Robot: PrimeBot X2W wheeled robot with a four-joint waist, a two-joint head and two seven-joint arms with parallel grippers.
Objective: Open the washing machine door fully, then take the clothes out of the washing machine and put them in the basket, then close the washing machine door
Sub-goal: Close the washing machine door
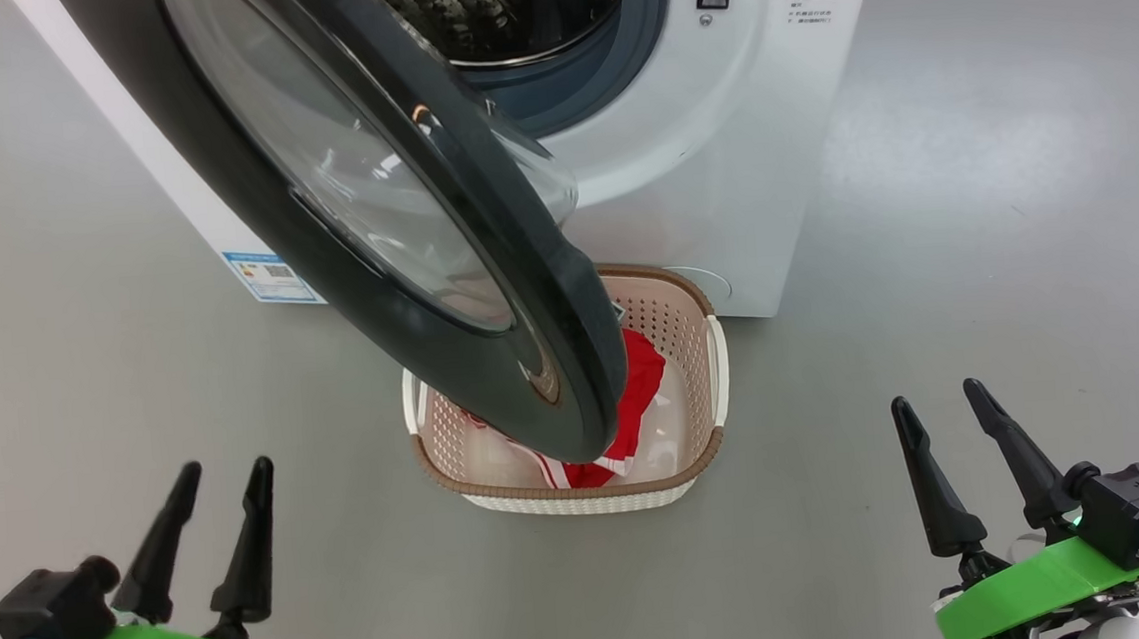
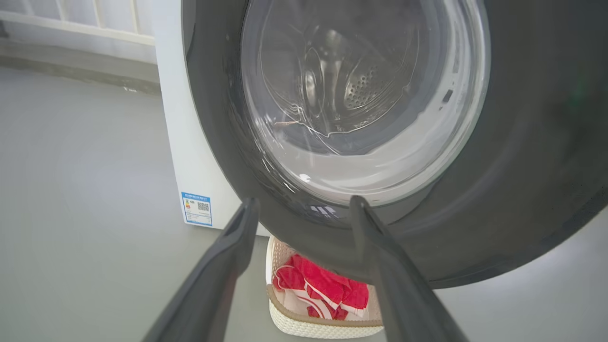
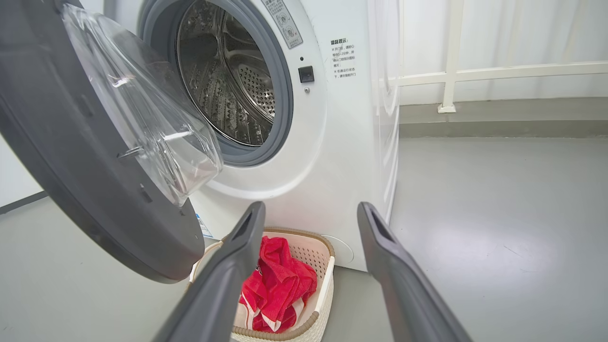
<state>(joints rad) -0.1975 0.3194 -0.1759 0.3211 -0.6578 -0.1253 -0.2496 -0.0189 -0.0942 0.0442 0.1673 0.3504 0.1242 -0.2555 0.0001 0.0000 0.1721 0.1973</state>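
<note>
The white washing machine point(image 1: 718, 149) stands ahead with its steel drum point(image 3: 228, 80) showing. Its black-rimmed washing machine door point(image 1: 251, 211) hangs swung out toward me, partly over the basket point(image 1: 699, 451). The red clothes point(image 1: 639, 380) with white trim lie inside that basket, on the floor in front of the machine. My left gripper point(image 1: 224, 469) is open at the lower left, apart from the door. My right gripper point(image 1: 936, 399) is open at the lower right with nothing between its fingers. The door point(image 2: 522, 190), the clothes point(image 2: 323, 282) and the basket point(image 2: 304, 325) show past the left fingers point(image 2: 237, 237). Between the right fingers point(image 3: 380, 237) lie the clothes point(image 3: 278, 280) in the basket point(image 3: 327, 280).
Grey floor point(image 1: 976, 261) spreads on both sides of the machine. A blue label point(image 1: 271, 275) sits low on the machine's left side. A white railing point(image 3: 475, 73) and a wall run behind at the right.
</note>
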